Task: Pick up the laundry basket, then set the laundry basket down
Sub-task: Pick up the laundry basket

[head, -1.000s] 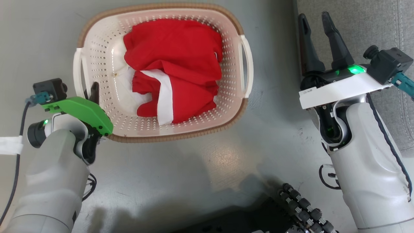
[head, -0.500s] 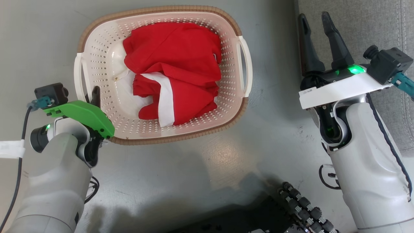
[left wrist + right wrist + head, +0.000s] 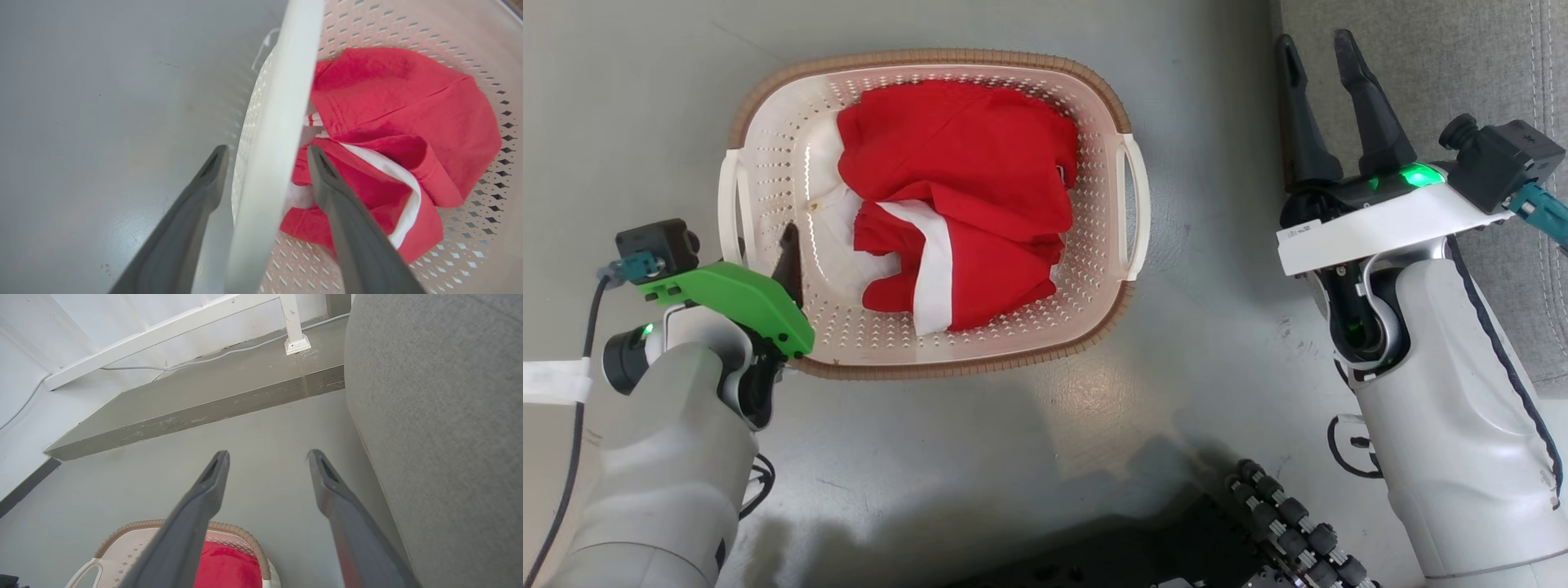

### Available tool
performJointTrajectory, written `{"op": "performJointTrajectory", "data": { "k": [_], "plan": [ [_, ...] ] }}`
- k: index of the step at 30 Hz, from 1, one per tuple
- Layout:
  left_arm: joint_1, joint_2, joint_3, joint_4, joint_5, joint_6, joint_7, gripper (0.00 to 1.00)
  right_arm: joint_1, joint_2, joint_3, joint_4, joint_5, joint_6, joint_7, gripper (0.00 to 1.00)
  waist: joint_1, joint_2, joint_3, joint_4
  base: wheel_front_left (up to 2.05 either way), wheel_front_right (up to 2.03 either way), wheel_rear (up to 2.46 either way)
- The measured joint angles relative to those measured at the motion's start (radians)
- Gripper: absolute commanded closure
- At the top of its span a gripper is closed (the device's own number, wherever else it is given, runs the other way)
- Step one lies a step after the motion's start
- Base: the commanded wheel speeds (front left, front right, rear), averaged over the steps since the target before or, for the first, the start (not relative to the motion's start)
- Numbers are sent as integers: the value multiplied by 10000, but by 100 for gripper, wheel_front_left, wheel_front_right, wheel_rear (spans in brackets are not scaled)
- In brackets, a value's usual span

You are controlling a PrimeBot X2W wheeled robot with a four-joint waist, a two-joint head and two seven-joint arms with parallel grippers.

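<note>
basket: cream-white perforated plastic laundry basket (image 3: 768, 155) with brown woven-look rim, on the grey floor (image 3: 1013, 457), toward 12 o'clock of the head view, upright.
contents: crumpled red and white garment (image 3: 964, 180) lying inside.
left fingers: green-housed left gripper (image 3: 267, 152) at the basket's 8 o'clock. Its fingers are apart and straddle the white left loop handle (image 3: 282, 94). One finger (image 3: 204, 183) is outside over the floor, the other is inside the basket to the left of the garment.
contact: wrist view shows a gap on both sides of the handle, so no clamp. Cannot tell whether a finger brushes it lower down.
right fingers: white-housed right gripper (image 3: 1315, 41) is spread, holding nothing. It is at the basket's 3 o'clock, well apart from it and beside the grey upholstered furniture (image 3: 1421, 57).
right wrist view: basket rim and red cloth show at 7 o'clock, behind the left finger.
progress: basket looks settled on the floor with nothing gripping it. Fingers loose around the handle fit just after the set-down.
left to do: back the left fingers off toward 6 o'clock.
</note>
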Motion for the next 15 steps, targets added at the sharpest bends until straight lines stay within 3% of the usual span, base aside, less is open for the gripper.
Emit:
{"op": "performJointTrajectory", "data": {
  "k": [15],
  "plan": [
    [-11, 132, -408, 228, 119, -2, -221, 0, -3, 0, 59, 192, 104, 0, 0, 0, 0, 0, -634, 32, 0, 0, 0]
  ]
}}
